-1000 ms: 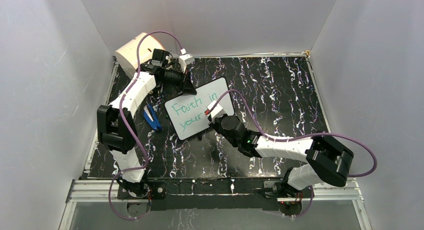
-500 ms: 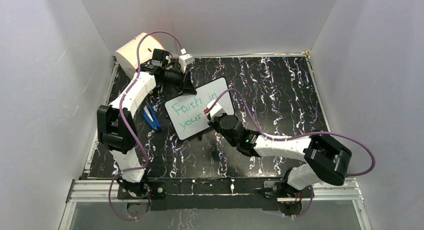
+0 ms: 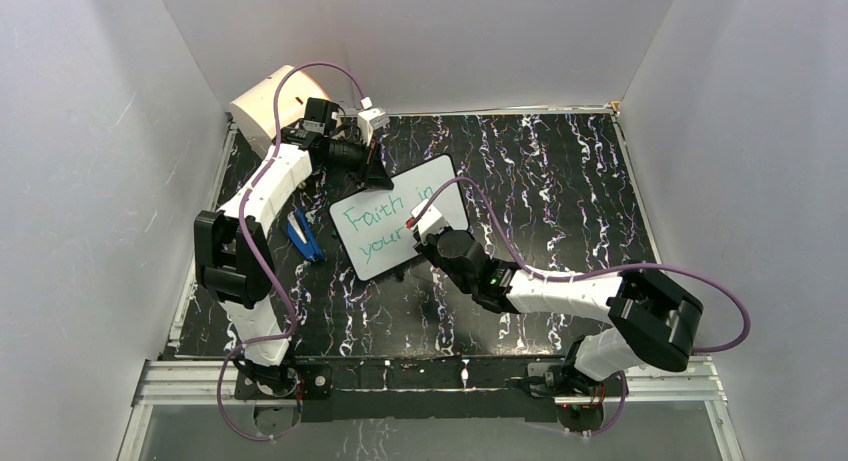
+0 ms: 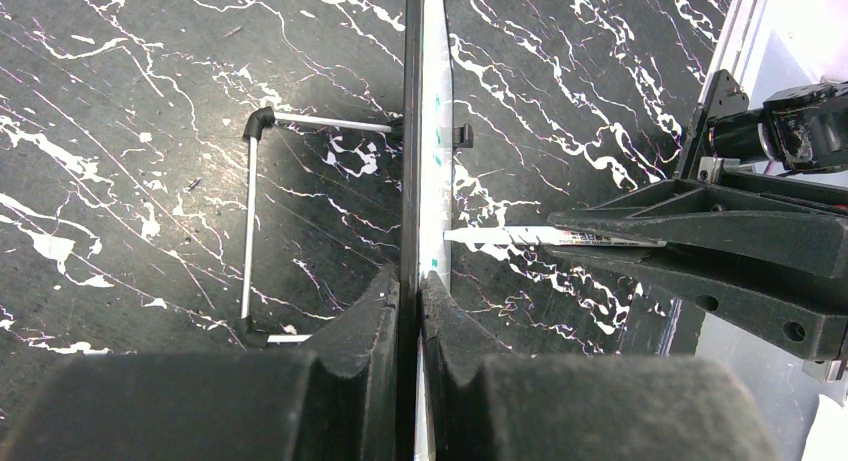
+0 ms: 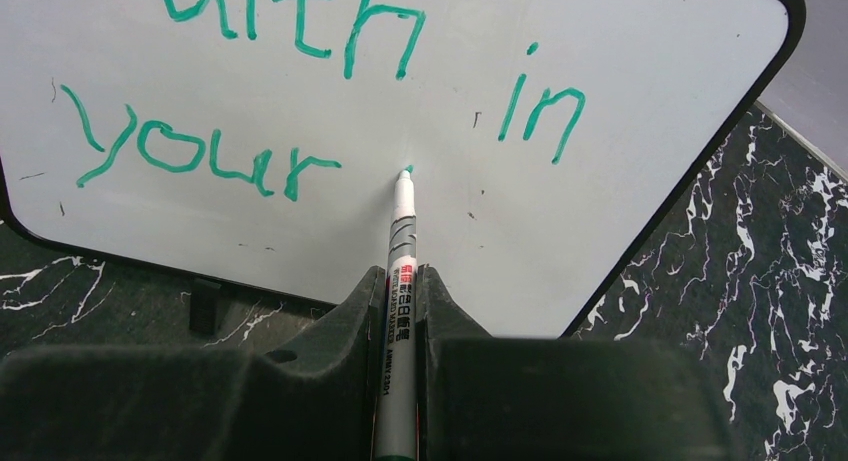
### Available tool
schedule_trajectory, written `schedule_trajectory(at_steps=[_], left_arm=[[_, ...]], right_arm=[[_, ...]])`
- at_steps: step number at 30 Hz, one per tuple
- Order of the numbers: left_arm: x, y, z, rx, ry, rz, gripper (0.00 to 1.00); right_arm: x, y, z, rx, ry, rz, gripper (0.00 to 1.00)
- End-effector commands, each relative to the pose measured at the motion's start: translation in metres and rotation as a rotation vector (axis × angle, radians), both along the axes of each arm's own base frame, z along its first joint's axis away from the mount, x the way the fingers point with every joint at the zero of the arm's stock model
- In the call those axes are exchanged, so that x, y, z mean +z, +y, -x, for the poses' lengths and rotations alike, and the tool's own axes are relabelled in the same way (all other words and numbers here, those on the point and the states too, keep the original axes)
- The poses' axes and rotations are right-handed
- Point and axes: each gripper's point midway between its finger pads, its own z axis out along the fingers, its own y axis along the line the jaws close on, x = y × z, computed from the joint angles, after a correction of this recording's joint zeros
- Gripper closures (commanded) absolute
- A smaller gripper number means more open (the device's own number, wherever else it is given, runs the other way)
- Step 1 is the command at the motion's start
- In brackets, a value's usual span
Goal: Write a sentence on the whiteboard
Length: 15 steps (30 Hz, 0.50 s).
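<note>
The whiteboard [image 3: 442,180] stands tilted on the black marbled table, and the sentence [image 3: 372,227] on it reads "Faith in your" in green. My left gripper [image 3: 376,172] is shut on the board's top left edge. In the left wrist view the whiteboard [image 4: 432,131] is edge-on between the left gripper's [image 4: 410,283] jaws. My right gripper [image 3: 424,232] is shut on a green marker [image 5: 401,261]. The marker tip touches the whiteboard [image 5: 650,111] just right of "your" in the sentence [image 5: 200,153], where there is a small green dot. In the right wrist view the right gripper [image 5: 400,281] clamps the marker's barrel.
A cream drum [image 3: 266,105] sits in the far left corner behind the left arm. A blue object [image 3: 304,235] lies on the table left of the board. A wire stand [image 4: 249,221] props the board from behind. White walls enclose the table on three sides.
The right arm has hardly moved, keeping the marker at the board. The left arm and the whiteboard have not moved.
</note>
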Motion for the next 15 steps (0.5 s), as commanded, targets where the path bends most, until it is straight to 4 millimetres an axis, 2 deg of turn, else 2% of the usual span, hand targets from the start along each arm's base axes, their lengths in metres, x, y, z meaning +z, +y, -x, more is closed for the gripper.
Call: schedule_trajectory(at_steps=[1,8,15], left_arm=[[-0.0278,0.0110,0.0124,0.020,0.066,-0.103,1.00],[-0.0272,0.0105,0.0128,0.020,0.068,-0.101,1.00],[-0.0254,0.0103,0.0125,0.021,0.062,-0.100,1.00]], right_arm=[[0.0205,0.0062,-0.0041,-0.015,-0.015,-0.055,1.00],[0.0278,0.0044,0.0012,0.003,-0.012,-0.065,1.00],[0.0239,0.0022,0.0036,0.006,-0.002,-0.056,1.00]])
